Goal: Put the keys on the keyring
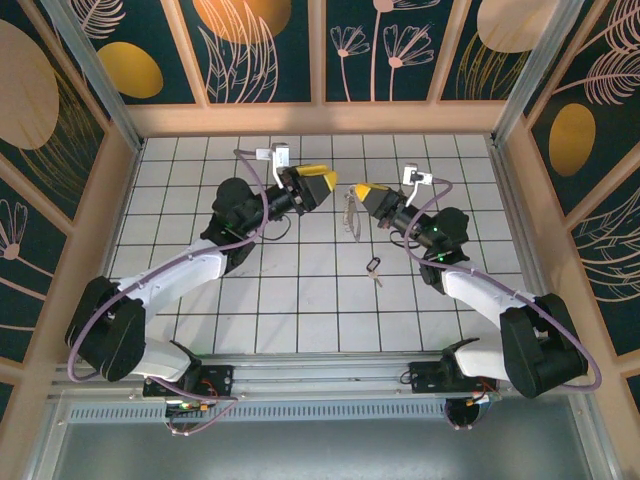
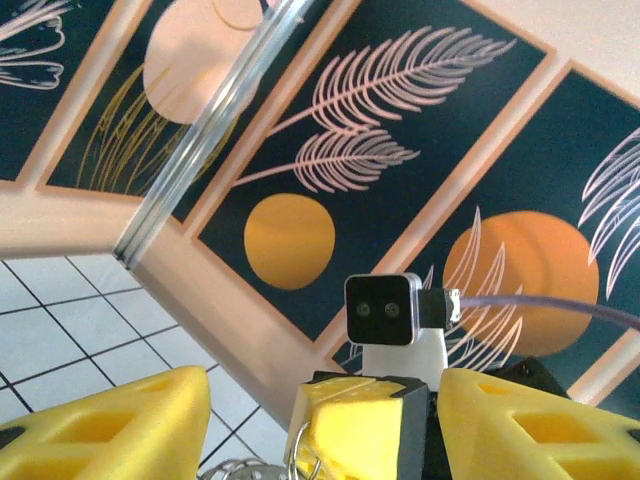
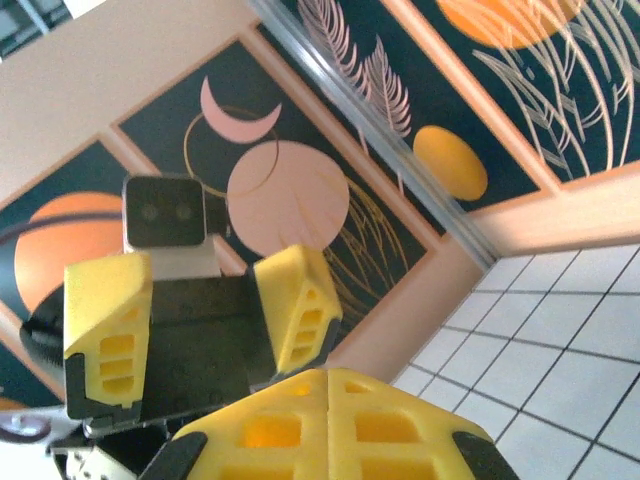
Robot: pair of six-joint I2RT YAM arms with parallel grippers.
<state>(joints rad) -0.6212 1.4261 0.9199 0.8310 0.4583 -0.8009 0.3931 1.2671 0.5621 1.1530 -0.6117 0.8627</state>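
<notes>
Two grippers face each other tip to tip over the far middle of the tiled table (image 1: 200, 300). Left gripper (image 1: 330, 184) — jaws stand well apart with nothing between them; in the left wrist view its yellow fingers (image 2: 110, 430) sit wide at either side of the frame. Right gripper (image 1: 358, 190) is closed tight, pads pressed together, and seems to pinch the top of the keyring (image 1: 350, 213), which hangs down from its tip in the gap between the two grippers. Bits of the metal loop show at the bottom edge of the left wrist view, just beside the right gripper's closed tip. One key (image 1: 374, 267) — black head, short silvery blade — lies flat on the tiles nearer the arm bases, by the right arm, apart from the keyring and untouched.
</notes>
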